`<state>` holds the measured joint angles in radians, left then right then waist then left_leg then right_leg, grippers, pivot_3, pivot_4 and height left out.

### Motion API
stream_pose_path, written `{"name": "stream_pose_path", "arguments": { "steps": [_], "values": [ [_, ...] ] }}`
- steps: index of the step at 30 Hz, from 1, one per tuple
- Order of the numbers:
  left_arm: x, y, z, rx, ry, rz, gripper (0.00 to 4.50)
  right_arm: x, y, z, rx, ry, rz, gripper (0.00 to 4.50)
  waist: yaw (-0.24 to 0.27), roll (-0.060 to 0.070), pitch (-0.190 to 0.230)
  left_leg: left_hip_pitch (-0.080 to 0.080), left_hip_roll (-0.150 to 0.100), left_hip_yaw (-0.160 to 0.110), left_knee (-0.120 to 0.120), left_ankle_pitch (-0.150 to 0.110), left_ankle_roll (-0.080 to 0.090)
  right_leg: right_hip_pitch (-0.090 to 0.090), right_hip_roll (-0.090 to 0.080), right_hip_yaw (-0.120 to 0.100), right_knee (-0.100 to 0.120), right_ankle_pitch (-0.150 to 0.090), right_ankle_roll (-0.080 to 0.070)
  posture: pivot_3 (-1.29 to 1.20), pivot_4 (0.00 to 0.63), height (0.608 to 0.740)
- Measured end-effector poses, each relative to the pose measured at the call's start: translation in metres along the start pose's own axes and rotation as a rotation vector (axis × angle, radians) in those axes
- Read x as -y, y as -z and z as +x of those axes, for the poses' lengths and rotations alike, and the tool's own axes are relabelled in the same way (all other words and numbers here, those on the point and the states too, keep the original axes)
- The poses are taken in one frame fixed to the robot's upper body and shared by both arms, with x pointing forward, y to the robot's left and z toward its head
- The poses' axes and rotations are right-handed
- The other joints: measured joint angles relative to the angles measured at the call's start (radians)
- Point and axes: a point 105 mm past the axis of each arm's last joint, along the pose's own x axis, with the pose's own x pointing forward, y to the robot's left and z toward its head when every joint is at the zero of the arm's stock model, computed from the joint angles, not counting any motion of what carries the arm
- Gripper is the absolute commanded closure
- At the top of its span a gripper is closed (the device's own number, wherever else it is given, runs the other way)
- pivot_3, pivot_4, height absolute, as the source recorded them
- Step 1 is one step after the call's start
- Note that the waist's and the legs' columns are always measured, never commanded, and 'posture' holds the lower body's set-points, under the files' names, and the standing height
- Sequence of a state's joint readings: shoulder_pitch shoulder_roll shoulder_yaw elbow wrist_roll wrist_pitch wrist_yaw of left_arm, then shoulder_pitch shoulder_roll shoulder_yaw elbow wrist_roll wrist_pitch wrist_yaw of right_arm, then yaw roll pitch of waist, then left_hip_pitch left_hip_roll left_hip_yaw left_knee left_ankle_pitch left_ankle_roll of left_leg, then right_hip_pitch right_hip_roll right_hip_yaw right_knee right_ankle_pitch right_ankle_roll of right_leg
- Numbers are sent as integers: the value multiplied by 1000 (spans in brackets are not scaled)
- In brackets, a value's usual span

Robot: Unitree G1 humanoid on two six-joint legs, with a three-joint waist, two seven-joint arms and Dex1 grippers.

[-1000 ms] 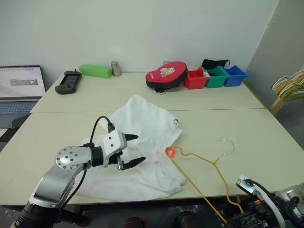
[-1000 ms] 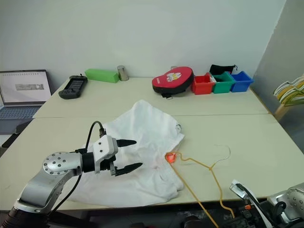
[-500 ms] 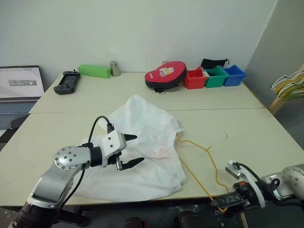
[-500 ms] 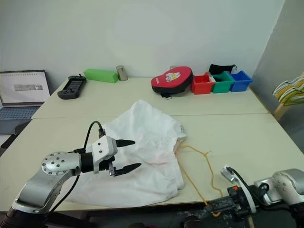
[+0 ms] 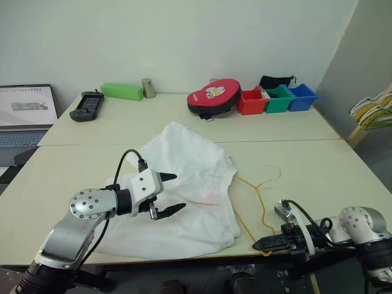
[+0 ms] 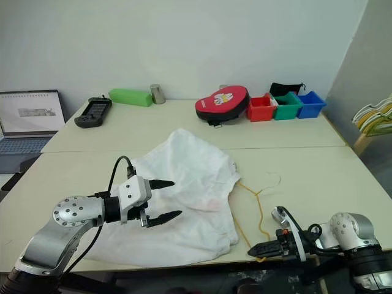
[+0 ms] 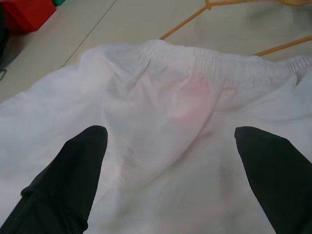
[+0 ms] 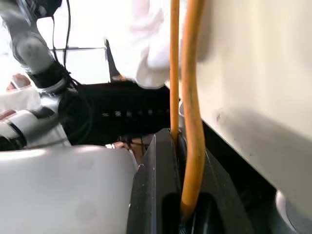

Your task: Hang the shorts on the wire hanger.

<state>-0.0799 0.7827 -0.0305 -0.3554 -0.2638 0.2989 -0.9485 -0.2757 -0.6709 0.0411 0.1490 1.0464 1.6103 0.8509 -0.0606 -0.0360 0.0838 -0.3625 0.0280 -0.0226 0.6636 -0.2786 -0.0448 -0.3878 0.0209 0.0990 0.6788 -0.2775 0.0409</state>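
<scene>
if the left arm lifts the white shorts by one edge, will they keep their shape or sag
Probably sag: the shorts lie crumpled in soft folds on the table, so the fabric looks thin and limp. They also look light, and may drag the wire hanger that runs under their edge.

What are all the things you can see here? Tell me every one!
shorts: one, white with a faint pink mark, spread on the near table.
wire hanger: one, yellow, on the table right of the shorts, one end under them.
bins: three, red, green and blue, in a row at the far right.
round case: one, red, left of the bins.
green box: one, far left.
metal cup: one, silvery, beside the green box.
handheld controller: one, dark, far left.
laptop: one, open, at the left edge.
striped hangers: a bunch, at the right edge.
left gripper: open above the shorts.
right gripper: shut on the wire hanger at the table's near edge.
</scene>
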Motion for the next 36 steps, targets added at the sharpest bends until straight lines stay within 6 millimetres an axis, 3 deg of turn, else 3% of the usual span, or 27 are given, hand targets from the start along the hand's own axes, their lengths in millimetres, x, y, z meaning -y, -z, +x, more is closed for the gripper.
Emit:
{"name": "stream_pose_path", "arguments": {
  "steps": [6,9,11,12,14,18,20,22,24,31,34,36],
  "values": [
    [0,0,0,0,-1,2,38,1,-16,2,40,5,21,4500,-24,0,1,1,0,5,3,3,5,1,0,7,-2,1,0,15,37,740],
    [-1,-1,0,1,-2,4,38,-8,-26,2,15,52,-64,4500,-31,5,6,1,-1,10,4,7,10,-1,0,16,-3,3,2,8,37,740],
    [-3,-2,1,5,-4,12,38,-37,-59,-14,76,120,-273,4500,-38,8,9,3,-2,13,4,10,15,-2,-1,25,-3,4,5,7,36,740],
    [-3,-3,1,5,-4,12,38,-42,-64,-16,85,125,-303,4500,-39,9,9,3,-2,14,4,10,15,-2,-1,26,-4,5,5,5,31,740],
    [-4,-3,1,6,-4,13,38,-72,-85,-23,128,131,-456,4500,-41,6,7,3,-1,18,2,10,16,-2,0,24,-5,5,5,4,26,740],
    [-17,-6,0,11,-26,17,38,-98,-101,-22,142,197,-688,4500,-34,2,5,-3,-2,13,-2,8,13,-5,0,24,-4,8,11,7,16,740],
    [-30,-17,-1,30,-48,20,38,-98,-105,-17,134,257,-786,4500,-26,2,4,-11,-2,11,-1,6,12,-12,1,23,-4,8,12,9,12,740],
    [-54,-35,-6,63,-85,23,38,-97,-114,-11,134,342,-895,4500,-22,2,3,-29,-2,7,2,7,11,-28,2,20,-1,9,12,8,7,740],
    [-74,-58,-15,102,-116,39,38,-93,-124,-7,142,428,-994,4500,-20,1,3,-38,-2,5,3,7,11,-36,1,18,2,12,6,9,3,740],
    [-114,-134,-48,224,-93,66,38,-78,-160,-9,203,733,-1303,4500,-22,1,2,-37,-5,4,2,6,11,-35,0,16,1,12,6,30,0,740],
    [-137,-151,-60,214,-128,155,38,-73,-171,-12,194,839,-1430,4500,-22,2,2,-35,-10,2,3,7,11,-33,0,15,2,12,6,35,0,740],
    [-157,-152,-64,160,-179,237,38,-73,-176,-7,181,892,-1527,4500,-23,3,1,-35,-11,0,2,8,9,-33,0,14,2,12,6,35,0,740]
  ]
}}
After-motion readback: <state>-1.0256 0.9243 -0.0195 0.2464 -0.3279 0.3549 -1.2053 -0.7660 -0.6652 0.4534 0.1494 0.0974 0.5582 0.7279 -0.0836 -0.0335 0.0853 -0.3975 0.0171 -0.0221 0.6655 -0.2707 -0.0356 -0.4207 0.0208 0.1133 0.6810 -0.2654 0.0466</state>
